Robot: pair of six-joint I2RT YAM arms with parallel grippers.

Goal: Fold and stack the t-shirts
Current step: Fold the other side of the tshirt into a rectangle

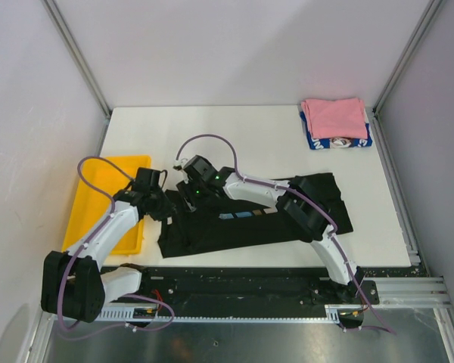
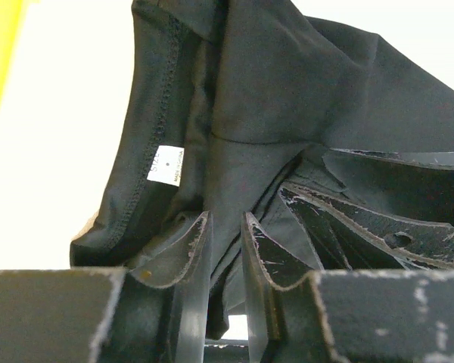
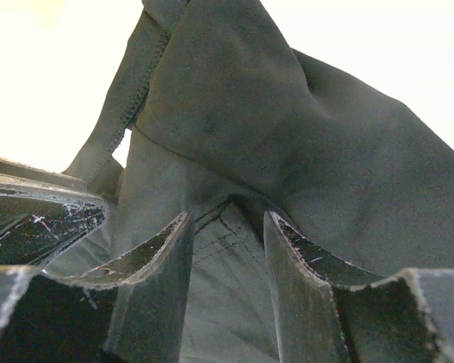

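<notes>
Two arms at the left end of the black t-shirt (image 1: 242,233), which lies on the table (image 1: 212,136) and spreads away to the right of both hands. The left hand (image 1: 166,206) is narrow, its fingers (image 2: 200,234) hovering over the shirt with nothing pinched; a white label (image 2: 166,165) shows on the cloth just ahead of them. The right hand (image 1: 188,198), just beside it, stands half apart with black cloth filling the gap between its fingers (image 3: 174,242); whether it grips cannot be told. A yellow tray (image 1: 98,204) lies left of the left hand. Far beyond the right hand, a folded pink t-shirt (image 1: 333,117) rests on a blue-and-white t-shirt (image 1: 340,142).
</notes>
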